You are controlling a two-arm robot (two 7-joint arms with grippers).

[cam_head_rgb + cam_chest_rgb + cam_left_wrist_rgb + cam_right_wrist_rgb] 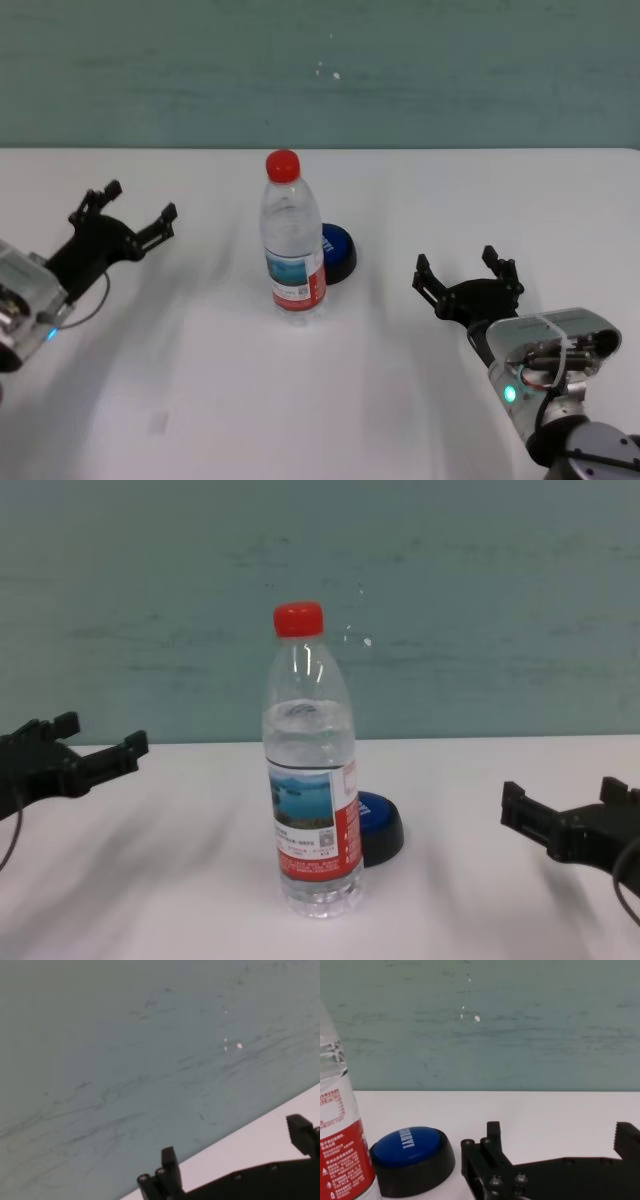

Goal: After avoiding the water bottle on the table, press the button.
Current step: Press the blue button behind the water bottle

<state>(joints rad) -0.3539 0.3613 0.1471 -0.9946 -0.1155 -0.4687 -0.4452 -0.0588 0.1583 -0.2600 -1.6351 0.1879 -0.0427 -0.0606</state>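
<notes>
The water bottle (292, 243) stands upright in the middle of the white table (200, 400), with a red cap and a blue and red label; it also shows in the chest view (308, 790) and at the edge of the right wrist view (340, 1145). The blue button (338, 252) on its black base sits just behind the bottle to the right, partly hidden by it; it is plain in the right wrist view (410, 1157) and in the chest view (380, 830). My right gripper (468, 272) is open and empty, right of the button. My left gripper (132, 204) is open and empty at the far left.
A teal wall (320, 70) rises behind the table's far edge. Bare tabletop lies between my right gripper and the button, and in front of the bottle.
</notes>
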